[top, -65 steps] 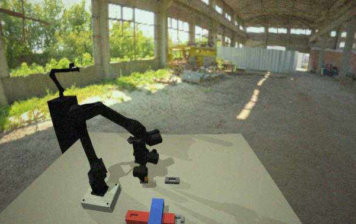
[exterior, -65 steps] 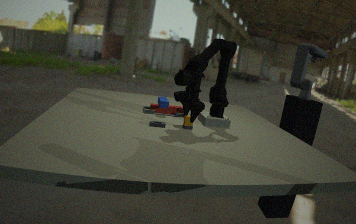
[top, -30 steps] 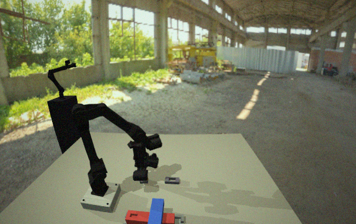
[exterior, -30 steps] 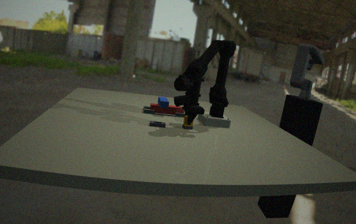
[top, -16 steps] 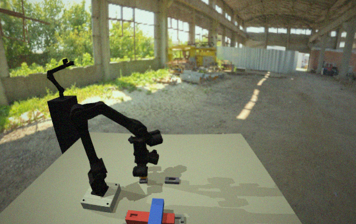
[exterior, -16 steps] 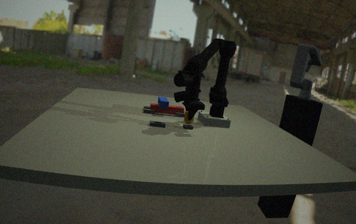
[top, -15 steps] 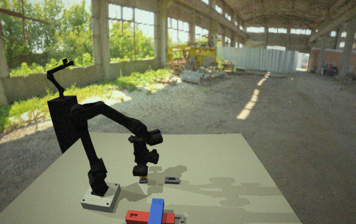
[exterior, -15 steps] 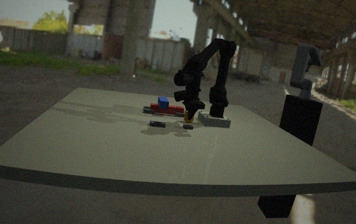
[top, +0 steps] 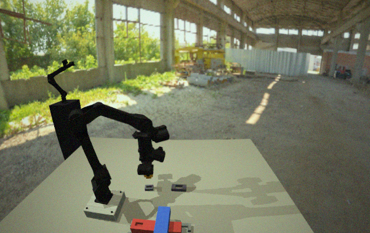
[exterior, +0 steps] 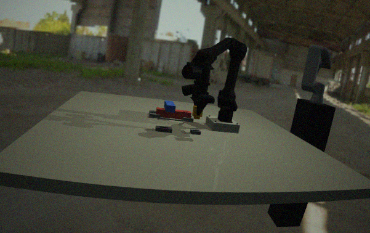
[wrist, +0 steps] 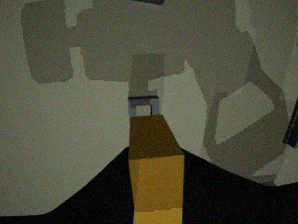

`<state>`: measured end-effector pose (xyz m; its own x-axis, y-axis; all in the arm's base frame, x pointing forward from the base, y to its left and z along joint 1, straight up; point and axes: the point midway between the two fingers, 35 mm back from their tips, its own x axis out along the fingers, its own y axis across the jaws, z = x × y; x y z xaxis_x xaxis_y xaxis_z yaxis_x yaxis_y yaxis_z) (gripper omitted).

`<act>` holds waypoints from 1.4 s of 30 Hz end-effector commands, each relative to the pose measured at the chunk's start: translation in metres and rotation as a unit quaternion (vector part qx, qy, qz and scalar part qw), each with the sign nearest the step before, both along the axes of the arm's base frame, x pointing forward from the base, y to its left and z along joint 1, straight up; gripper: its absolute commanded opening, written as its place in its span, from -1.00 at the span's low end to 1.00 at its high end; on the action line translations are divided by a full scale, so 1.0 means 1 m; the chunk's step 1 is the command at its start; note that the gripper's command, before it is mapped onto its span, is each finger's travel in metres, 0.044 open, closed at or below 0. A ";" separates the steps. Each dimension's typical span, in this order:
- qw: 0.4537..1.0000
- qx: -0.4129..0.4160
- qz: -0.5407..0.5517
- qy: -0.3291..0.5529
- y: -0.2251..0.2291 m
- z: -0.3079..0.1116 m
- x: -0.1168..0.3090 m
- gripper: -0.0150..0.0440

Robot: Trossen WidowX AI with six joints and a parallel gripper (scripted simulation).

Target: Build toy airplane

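The red fuselage (top: 147, 227) (exterior: 181, 114) lies in the grey cradle (top: 189, 228) (exterior: 152, 114) and looks level. The blue wing (top: 163, 217) (exterior: 169, 106) lies across its top; the wing's tab is hidden. The socket near the fuselage's tail is empty in the top view. My gripper (top: 146, 173) (exterior: 197, 108) (wrist: 149, 152) is shut on the yellow tail fin (top: 148, 177) (exterior: 196, 114) (wrist: 158, 182) and holds it upright in the air, above the table and behind the cradle as the top camera sees it. The fin's tab is not clearly visible.
A small dark holder (top: 149, 189) (exterior: 196, 132) (wrist: 144, 99) stands empty near and below the fin. A larger dark holder (top: 178, 189) (exterior: 164, 129) stands beside it. The arm's pale base (top: 104, 213) (exterior: 224, 126) stands close to the cradle's tail side.
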<state>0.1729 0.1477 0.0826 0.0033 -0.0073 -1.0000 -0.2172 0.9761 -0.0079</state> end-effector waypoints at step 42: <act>0.999 0.006 -0.031 -0.010 -0.064 0.051 0.032 -0.49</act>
<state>0.2024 0.0917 0.1366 0.0250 0.0031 -0.9997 -0.1562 0.9877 -0.0008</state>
